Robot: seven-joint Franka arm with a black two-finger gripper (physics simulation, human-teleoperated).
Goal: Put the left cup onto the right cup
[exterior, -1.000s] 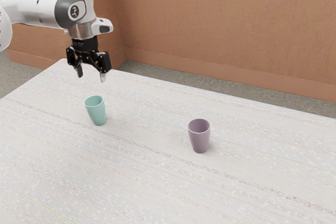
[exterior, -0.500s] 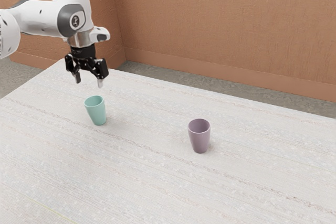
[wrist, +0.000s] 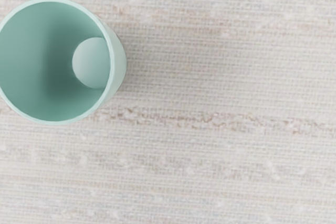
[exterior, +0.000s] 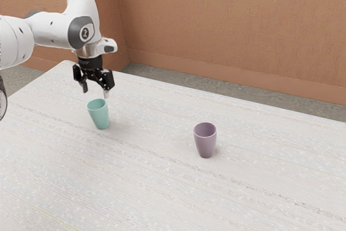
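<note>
Standing nearest on the pale woven-textured surface (exterior: 162, 187), the small mauve ceramic-looking cup (exterior: 205, 139) waits upright, its mouth open to receive its partner. Farther back, toward the exterior view's left and well apart, the mint-green tapered cup (exterior: 98, 113) also stands upright. Just above its rim hangs the black two-finger pincer (exterior: 95, 90), released and probably touching nothing, seemingly lined up for a downward grasp. Behind rises a terracotta wall (exterior: 227, 20).

A mint-green cup (wrist: 58, 61) stands seemingly upright on the pale table (wrist: 220, 145).
</note>
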